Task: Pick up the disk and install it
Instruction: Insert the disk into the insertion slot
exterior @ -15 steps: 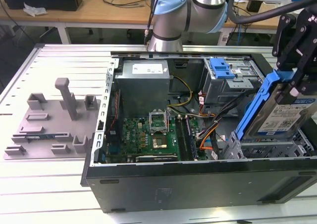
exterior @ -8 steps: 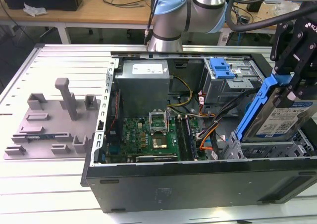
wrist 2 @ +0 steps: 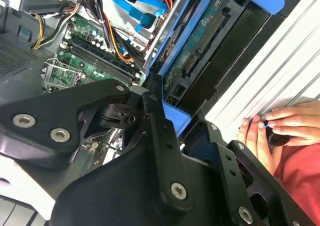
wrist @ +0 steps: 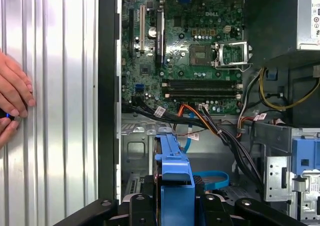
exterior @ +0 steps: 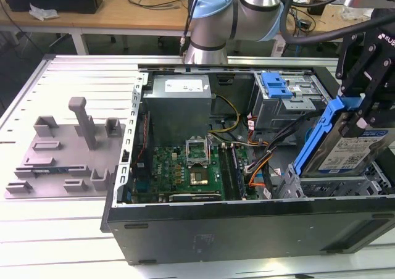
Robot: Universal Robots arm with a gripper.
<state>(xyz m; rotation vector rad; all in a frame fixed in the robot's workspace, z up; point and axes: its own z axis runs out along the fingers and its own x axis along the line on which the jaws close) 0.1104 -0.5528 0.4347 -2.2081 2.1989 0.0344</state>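
The disk (exterior: 349, 152) is a silver drive with a white and blue label, set in a blue carrier frame (exterior: 318, 137). It stands tilted on edge over the metal drive cage (exterior: 336, 185) at the exterior view's right end of the open computer case. My gripper (exterior: 361, 115) is shut on the disk from above. In the second wrist view the disk's green circuit side (wrist 2: 200, 51) runs away from the black fingers (wrist 2: 155, 131). In the first wrist view the blue carrier (wrist: 175, 171) sticks out between the gripper's links (wrist: 175, 206).
Inside the case lie the motherboard (exterior: 185, 168), a grey power supply (exterior: 179, 103), bundled cables (exterior: 259, 152) and a second bay with a blue latch (exterior: 276, 84). A grey fixture plate (exterior: 62, 152) sits at the exterior view's left. A person's hands (wrist 2: 280, 126) rest on the slotted table beside the case.
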